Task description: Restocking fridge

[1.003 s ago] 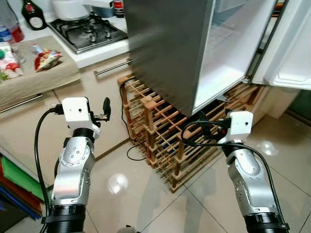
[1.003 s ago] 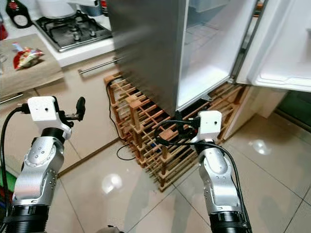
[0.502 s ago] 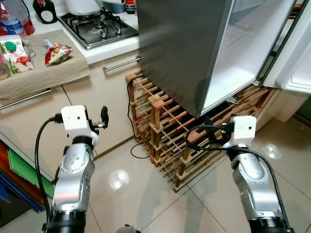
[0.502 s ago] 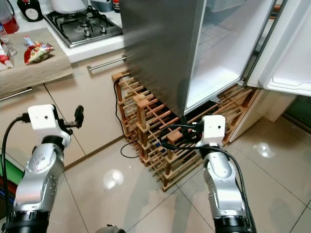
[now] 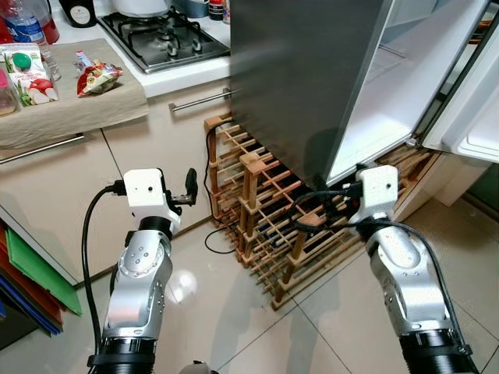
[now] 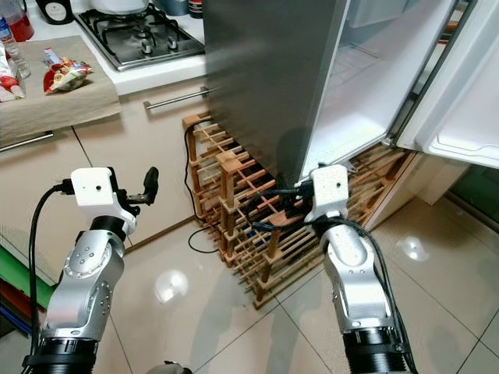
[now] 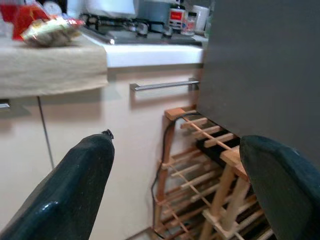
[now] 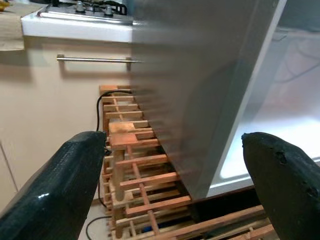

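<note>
Left eye view puts the fridge (image 5: 312,70) at your twelve to one o'clock, its door (image 5: 475,101) swung wide at two o'clock and the white interior bare where it can be seen. The goods to stock sit well apart from it — a snack packet (image 5: 97,78), a boxed item with a green lid (image 5: 27,74) and bottles (image 5: 23,23) on the cloth-covered tabletop (image 5: 70,117) at ten to eleven o'clock, beside the gas hob (image 5: 164,35).

Both arms are raised and carrying nothing. The left gripper (image 7: 175,185) has its fingers spread wide and empty, facing the cabinet front and the wooden wine rack (image 5: 265,210); the right gripper (image 8: 175,185) is likewise spread and empty, looking at the fridge's lower corner.

What matters for your next move: the food lies to the left, away from both sets of fingers, and the left gripper is clearly the nearer one. The snack packet's long axis looks to run roughly nine to three, though it is small here. You'd likely need to turn toward ten o'clock before any reach.
</note>
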